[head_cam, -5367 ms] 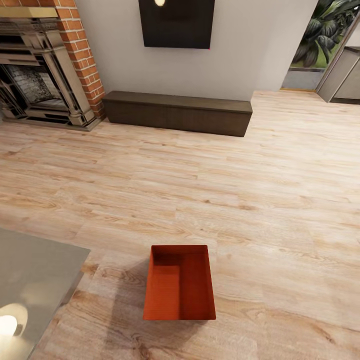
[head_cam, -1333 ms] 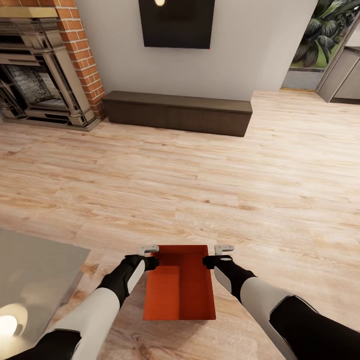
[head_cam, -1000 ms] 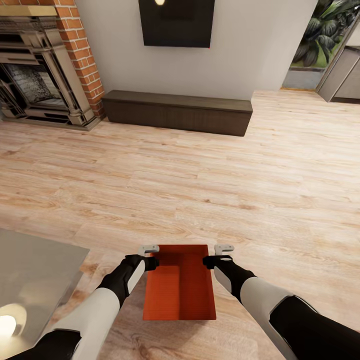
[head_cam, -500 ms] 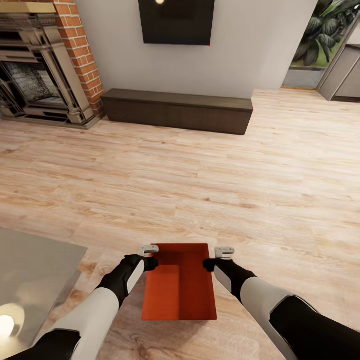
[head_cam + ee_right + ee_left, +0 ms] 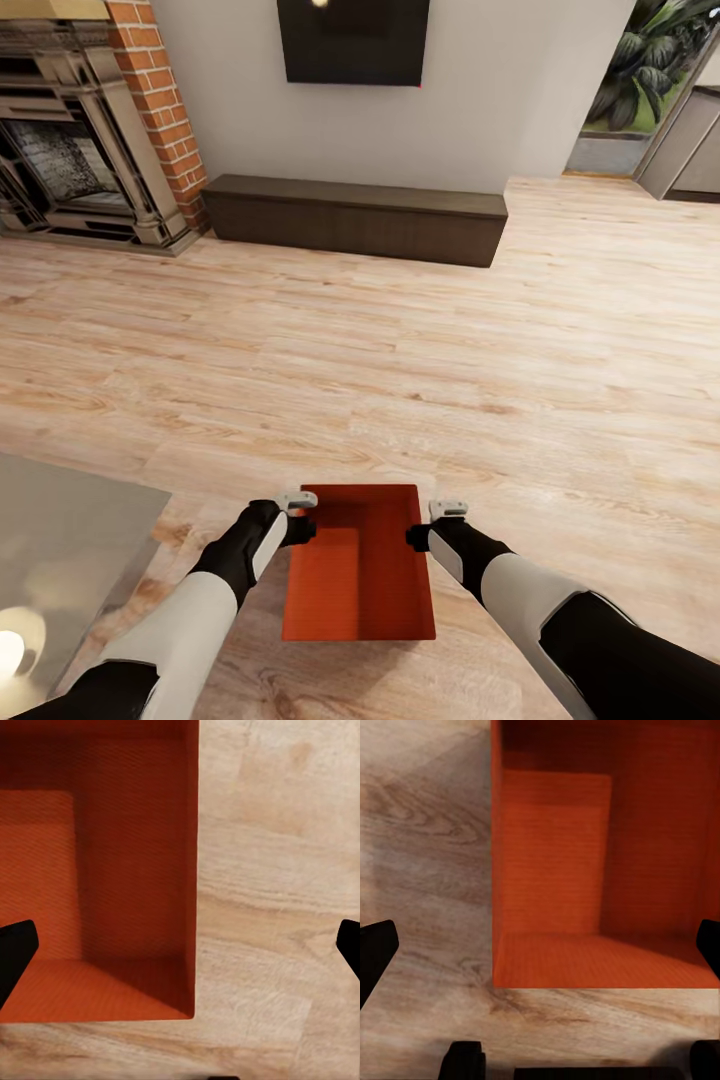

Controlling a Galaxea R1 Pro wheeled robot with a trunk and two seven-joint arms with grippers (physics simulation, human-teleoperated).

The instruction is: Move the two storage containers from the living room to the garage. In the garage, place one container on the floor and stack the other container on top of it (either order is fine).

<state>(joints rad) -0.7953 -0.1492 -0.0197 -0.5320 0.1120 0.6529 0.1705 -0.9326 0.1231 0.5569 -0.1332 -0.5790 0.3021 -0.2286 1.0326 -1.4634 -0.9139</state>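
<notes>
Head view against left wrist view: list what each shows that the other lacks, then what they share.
Head view alone: the brick fireplace, the long dark-brown cabinet, the dark wall panel, the grey table, and both arms, with the left gripper and right gripper flanking the far corners of the storage container. Left wrist view alone: a close look down into the container's near corner, with dark fingers wide apart at the picture's edges. Shared: the red-orange container and the light wood-plank floor.
</notes>
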